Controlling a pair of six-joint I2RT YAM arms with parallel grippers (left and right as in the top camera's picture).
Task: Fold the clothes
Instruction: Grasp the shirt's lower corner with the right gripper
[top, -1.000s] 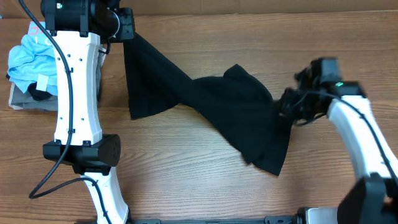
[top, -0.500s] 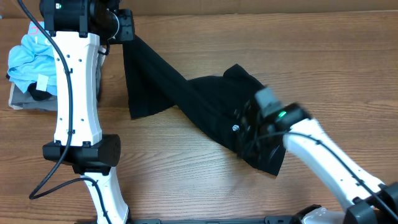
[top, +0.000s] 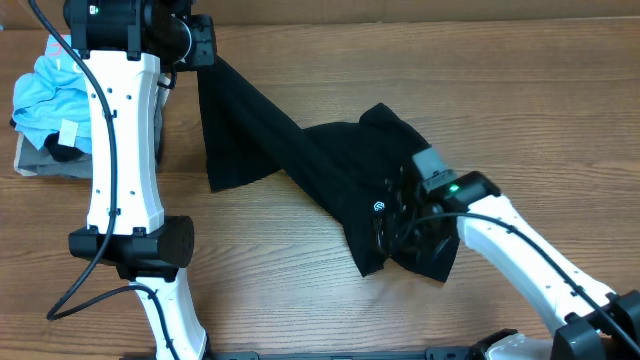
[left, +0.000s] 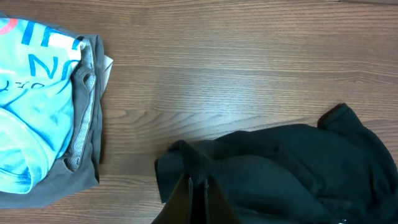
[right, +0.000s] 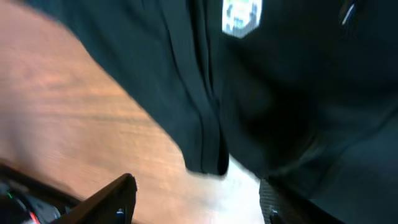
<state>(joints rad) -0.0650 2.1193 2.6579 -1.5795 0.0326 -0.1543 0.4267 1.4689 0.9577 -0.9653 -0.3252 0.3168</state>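
Left gripper (top: 203, 45) was clamped shut on one corner of the black garment (top: 300, 150), lifted off the table (top: 300, 300) near the table's far-left corner. In the left wrist view the fingers (left: 186, 200) were closed together with the cloth (left: 292, 162) bunched right at them.

From that pinch the garment ran as a twisted band diagonally down to the table's middle. There it spread into a crumpled mass lying flat, right of the table's centre. A loose flap also hung from the pinch down to the table's left-centre.

White label (top: 380, 207) faced up on the end of the garment nearest the table's front edge. Right gripper (top: 395, 228) sat over that end, just beside the label.

Right wrist view was blurred. The jaws stood wide apart, with the garment's hemmed edge (right: 205, 149) and the label (right: 241, 15) ahead of the fingers (right: 118, 199) and bare table wood between them. Nothing was pinched. Couldn't tell whether either finger touched cloth.

Light blue printed T-shirt (top: 50, 90) lay on a folded grey-tan garment (top: 40, 162) at the table's far-left edge, apart from the black garment.
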